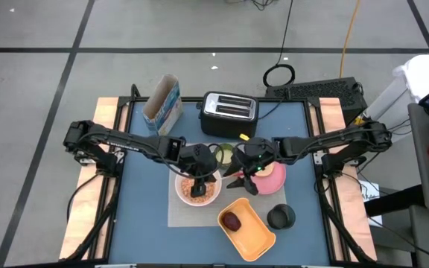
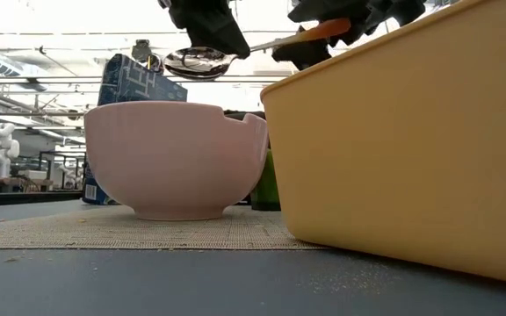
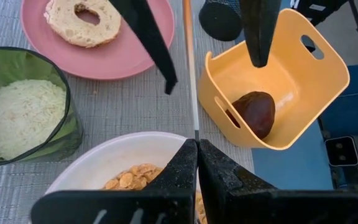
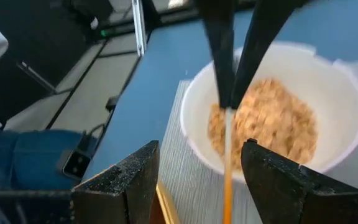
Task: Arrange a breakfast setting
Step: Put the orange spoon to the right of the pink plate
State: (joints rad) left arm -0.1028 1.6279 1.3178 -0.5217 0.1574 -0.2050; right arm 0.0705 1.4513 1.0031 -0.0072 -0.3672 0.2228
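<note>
A white bowl (image 1: 197, 190) of cereal stands on the grey placemat (image 1: 181, 216). Beside it are a pink plate (image 3: 98, 37) with a round bread piece (image 3: 82, 22) and a green cup (image 3: 20, 112) of white shreds. My left gripper (image 3: 197, 142) is shut on a spoon (image 2: 235, 54) with an orange handle, above the bowl. My right gripper (image 4: 201, 149) is open over the white bowl's right edge. Its fingers stand on either side of the orange handle (image 4: 229, 174); I cannot tell whether they touch it. My left gripper pinches the spoon's thin metal neck (image 3: 196, 132) between its two fingers, between the spoon's bowl (image 2: 200, 61) and the orange handle (image 3: 187, 37). The fingers come from above. The spoon is lifted clear over the white bowl, about level, its handle toward the table's right.
An orange tray (image 1: 246, 227) with a dark brown lump stands near the front, and a black cup (image 1: 280, 217) to its right. A black-and-silver toaster (image 1: 229, 112) and a carton (image 1: 162, 104) stand at the back.
</note>
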